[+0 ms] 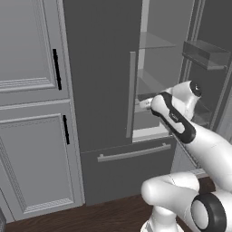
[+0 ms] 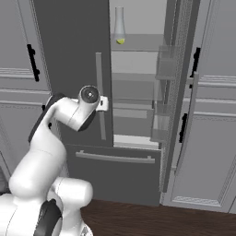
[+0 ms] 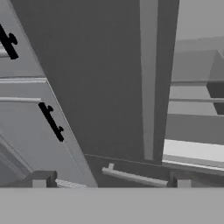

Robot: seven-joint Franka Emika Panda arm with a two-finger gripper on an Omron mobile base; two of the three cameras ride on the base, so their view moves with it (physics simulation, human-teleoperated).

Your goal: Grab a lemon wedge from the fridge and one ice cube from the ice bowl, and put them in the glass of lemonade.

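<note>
Fridge point(image 2: 73, 55) standing tall and dark grey, right door swung wide, left door shut, one bottom drawer point(image 2: 115, 173) closed beneath; two long pale handles counted, one on the shut door point(image 2: 99, 94) and one on the bottom drawer. Panelled cabinets point(image 1: 31, 113) flanking on both sides, black pulls on each. Pale shelves point(image 2: 133, 44) stacked inside, several bins on the open door. One tall clear flask point(image 2: 119, 23) on the upper shelf, a small yellow speck at its base, probably the lemon wedge point(image 2: 120, 41), though too small to be sure of shape. Arm reaching in at mid-height, gripper point(image 3: 111, 181) spread fully apart, clamped on nothing, tips near the shut door's handle in the hand view. No ice bowl, ice cube or glass in frame. Judged handling: wedge light, soft and likely slick with juice, easily crushed or squirted sideways; best pinched gently across its flat cut faces near the thick rind, jaws closing slowly, with care not to knock the flask beside it.
</note>
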